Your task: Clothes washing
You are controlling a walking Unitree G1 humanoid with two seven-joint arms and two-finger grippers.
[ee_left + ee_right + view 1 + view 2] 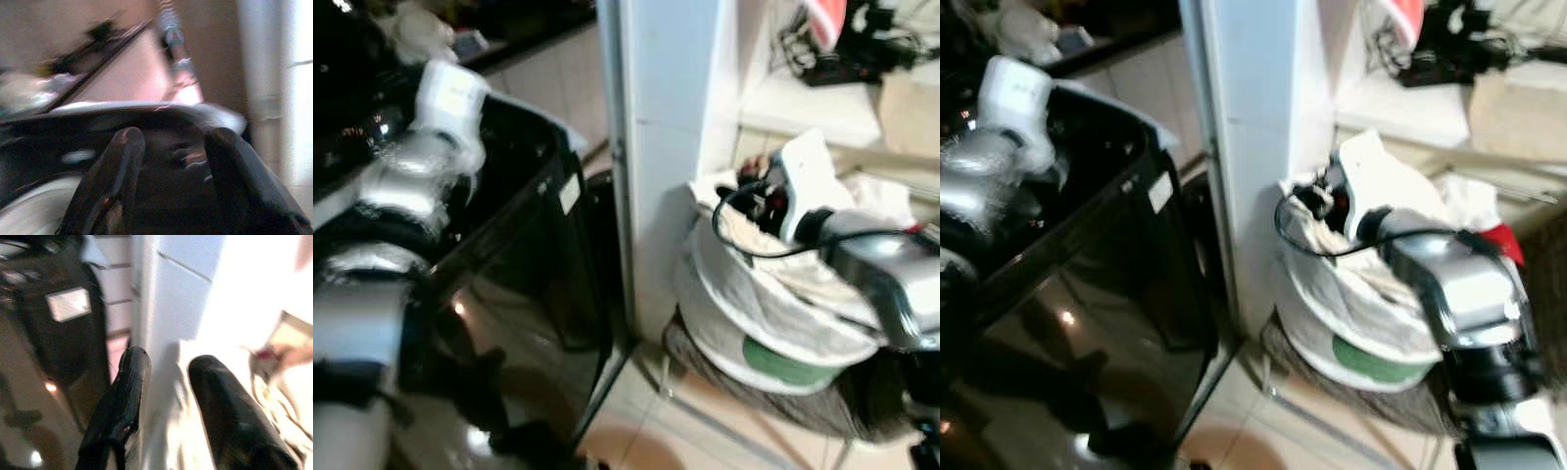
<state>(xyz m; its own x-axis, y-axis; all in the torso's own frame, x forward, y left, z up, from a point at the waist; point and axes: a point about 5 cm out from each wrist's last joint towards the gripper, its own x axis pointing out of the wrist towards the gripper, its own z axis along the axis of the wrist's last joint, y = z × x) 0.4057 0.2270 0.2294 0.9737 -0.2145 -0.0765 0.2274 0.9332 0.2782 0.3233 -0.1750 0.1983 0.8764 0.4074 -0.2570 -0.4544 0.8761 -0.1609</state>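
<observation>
A black top-loading washing machine [524, 264] stands on my left. My left arm [445, 108] reaches over its open top; the left gripper [173, 139] is open with nothing between its fingers, facing the machine's dark rim [146, 115]. On my right a white mesh laundry basket [773, 333] holds pale clothes [867, 196] and a red piece [1500, 241]. My right arm [871, 259] hangs over the basket. The right gripper [168, 360] is open just above white cloth [171, 440], near the basket's left side.
A white pillar [666, 147] stands between the machine and the basket. Behind the basket is a white shelf [822, 108] with cables and dark devices. A black cable [744, 245] loops off my right wrist. Tiled floor [705, 431] lies below.
</observation>
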